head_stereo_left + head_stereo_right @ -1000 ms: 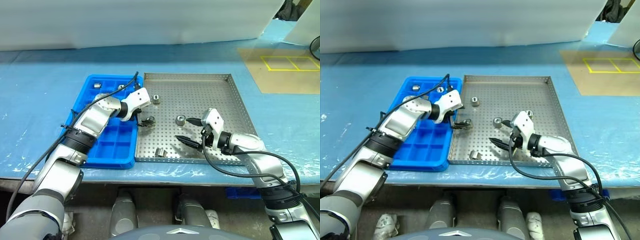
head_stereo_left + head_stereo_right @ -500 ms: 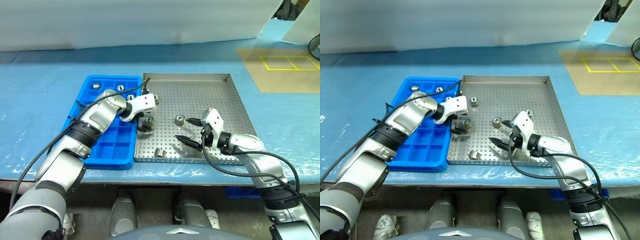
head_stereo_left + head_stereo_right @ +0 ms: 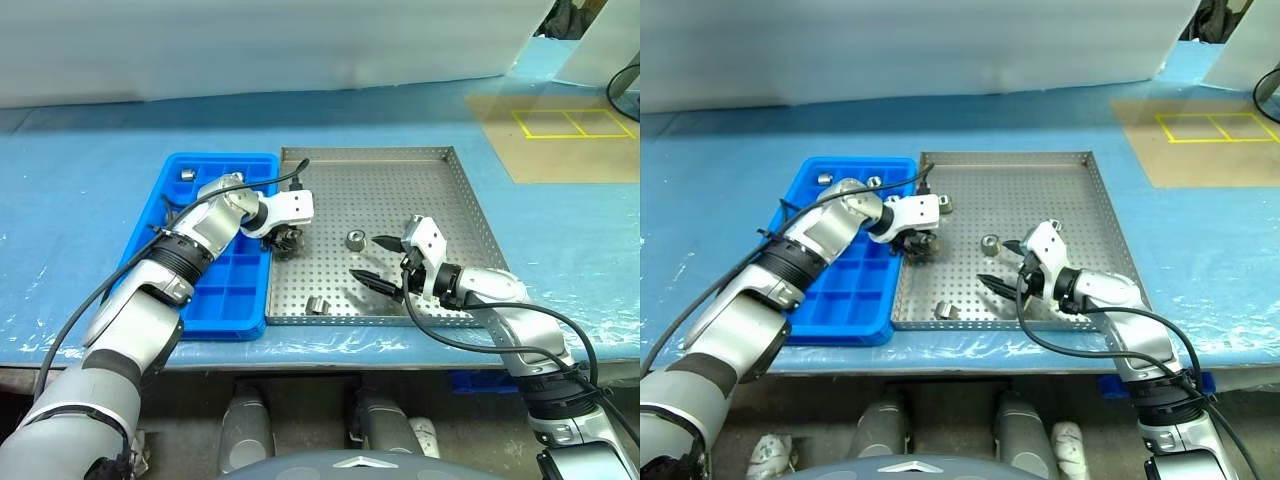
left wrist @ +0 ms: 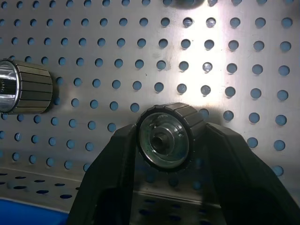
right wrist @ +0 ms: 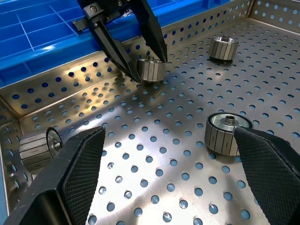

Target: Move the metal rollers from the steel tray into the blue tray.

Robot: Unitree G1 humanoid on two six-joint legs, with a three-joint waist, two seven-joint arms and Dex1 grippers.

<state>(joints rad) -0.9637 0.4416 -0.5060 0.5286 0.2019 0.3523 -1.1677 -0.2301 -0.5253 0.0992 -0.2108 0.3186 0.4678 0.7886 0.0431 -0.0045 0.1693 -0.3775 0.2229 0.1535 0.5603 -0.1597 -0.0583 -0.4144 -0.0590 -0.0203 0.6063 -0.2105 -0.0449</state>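
The steel tray (image 3: 400,190) lies at the middle of the table with the blue tray (image 3: 215,305) against its left side. My left gripper (image 3: 288,241) reaches down at the steel tray's left edge, shut on a metal roller (image 4: 166,140) that stands on the perforated floor with a finger touching each side. My right gripper (image 3: 365,258) hovers open low over the tray's front middle, with a loose roller (image 3: 354,240) just beyond its far fingertip. A third roller (image 3: 318,305) lies near the front rim. Three rollers (image 3: 826,179) (image 3: 873,181) sit in the blue tray's far compartments.
One more roller (image 5: 223,47) stands near the steel tray's far left corner, behind my left gripper. A tan mat with yellow outlines (image 3: 560,135) lies at the far right on the blue tabletop. A white wall runs along the table's back.
My left gripper came down onto the roller at the steel tray's left side and closed its fingers around it. The right arm stayed still.
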